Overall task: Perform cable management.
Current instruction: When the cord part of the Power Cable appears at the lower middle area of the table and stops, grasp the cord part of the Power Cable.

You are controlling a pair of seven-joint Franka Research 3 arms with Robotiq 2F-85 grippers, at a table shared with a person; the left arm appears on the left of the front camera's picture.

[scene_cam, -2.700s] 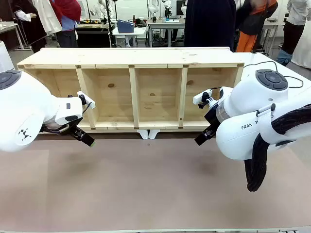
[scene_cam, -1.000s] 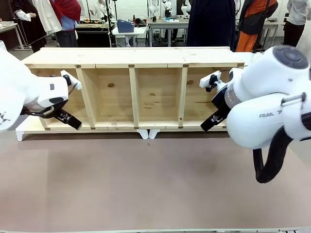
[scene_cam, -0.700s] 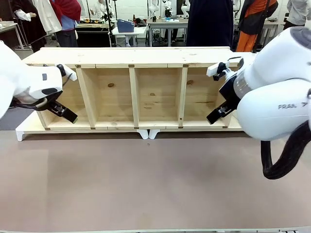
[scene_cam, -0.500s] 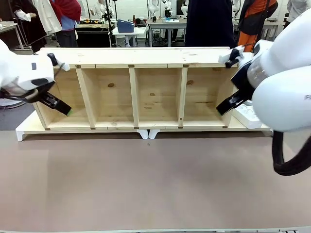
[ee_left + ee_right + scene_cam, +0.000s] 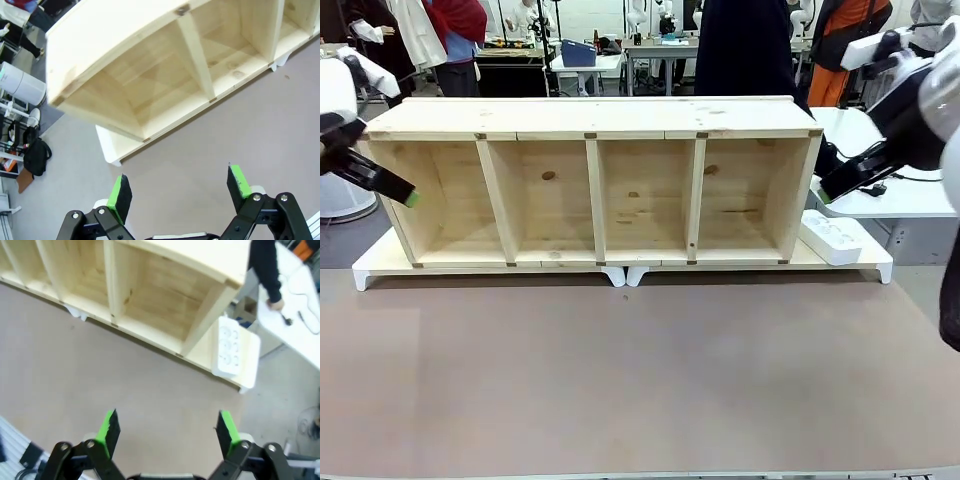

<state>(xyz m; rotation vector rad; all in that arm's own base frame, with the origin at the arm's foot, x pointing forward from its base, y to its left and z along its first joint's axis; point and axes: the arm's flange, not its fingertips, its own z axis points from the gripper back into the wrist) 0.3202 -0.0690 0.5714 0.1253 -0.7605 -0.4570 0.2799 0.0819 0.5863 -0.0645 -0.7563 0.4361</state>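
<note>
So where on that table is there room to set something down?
The brown tabletop in front of the wooden shelf is bare from side to side, and the shelf's four compartments look empty. Crowded at the shelf's right end: a white power strip lies there, with the right gripper hovering near it.

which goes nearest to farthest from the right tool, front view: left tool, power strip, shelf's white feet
From the right tool:
1. power strip, just below it.
2. white feet, under the shelf middle.
3. left tool, far left.
</note>
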